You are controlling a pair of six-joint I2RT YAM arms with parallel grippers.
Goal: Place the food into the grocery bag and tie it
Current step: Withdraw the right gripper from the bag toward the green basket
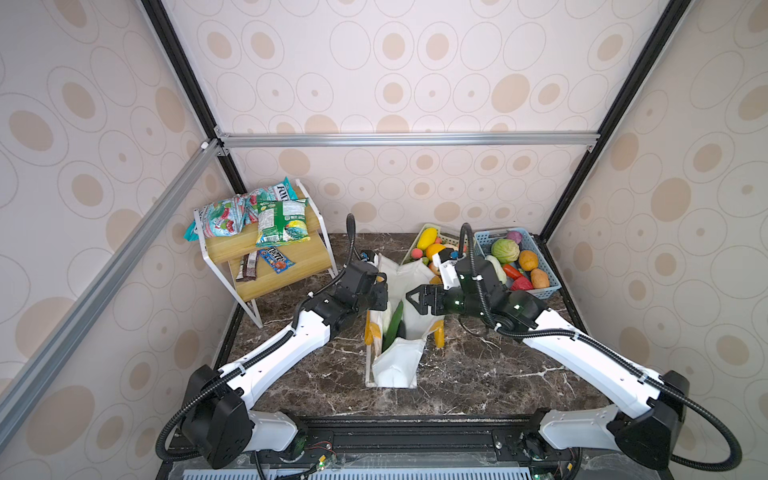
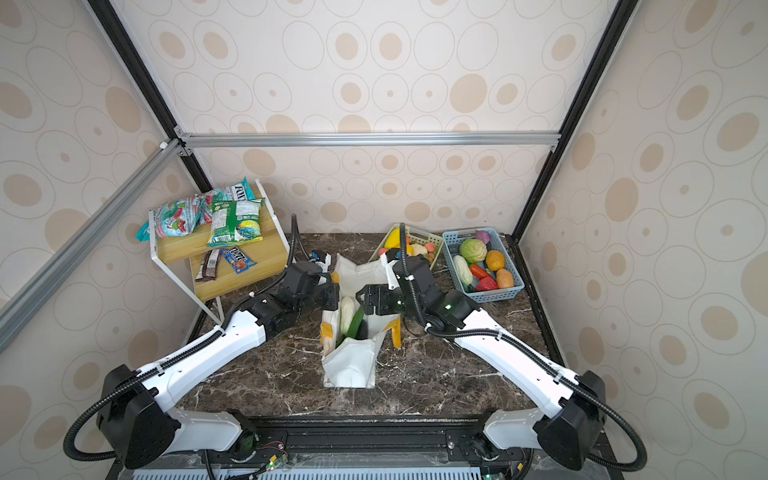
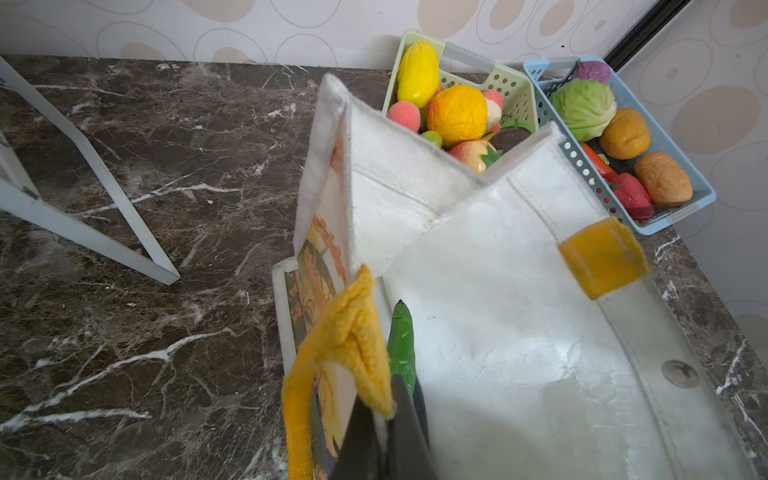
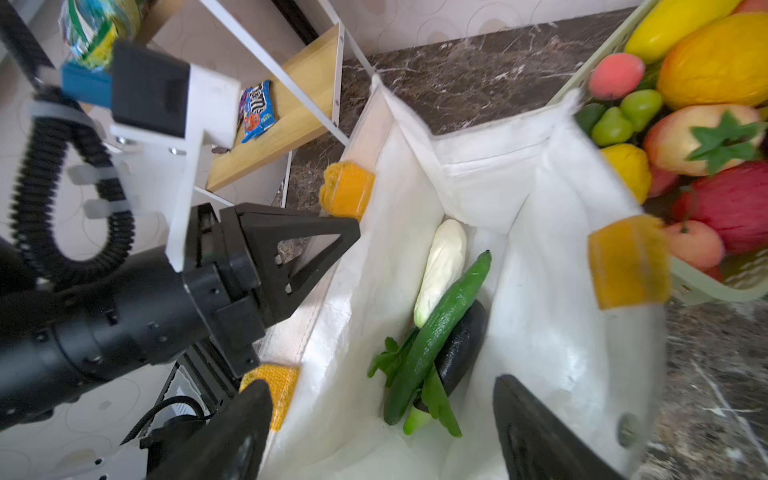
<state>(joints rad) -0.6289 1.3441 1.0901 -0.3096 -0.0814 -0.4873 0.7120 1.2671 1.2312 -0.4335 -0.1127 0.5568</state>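
While clamping the grocery bag [image 4: 561,291] handle [image 3: 349,332] in left gripper [image 3: 384,405], loading food [image 4: 442,266]: right gripper [image 4: 380,380] spread wide, cucumber [image 4: 440,328] beneath, blue basket [image 3: 579,164] likely next.

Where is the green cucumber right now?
In the right wrist view the cucumber lies inside the open grocery bag at the table's middle, slanted over a dark eggplant beside a pale white vegetable.

**Your rig, itemised.**
- Left arm [image 1: 286,345] and right arm [image 1: 590,357]: white link shells, black joint housings, small screw holes along each shell.
- Black ribbed conduit [image 1: 540,333]: runs along each arm, loops off both bases at the frame's lower corners, cinched by white zip ties.
- Right forearm: glossy black with small green lights [image 2: 448,307].
- Left gripper [image 4: 347,239]: matte black fingers with triangular cut-outs, plus a white bracket [image 4: 199,116] and a blue block [image 4: 85,85].
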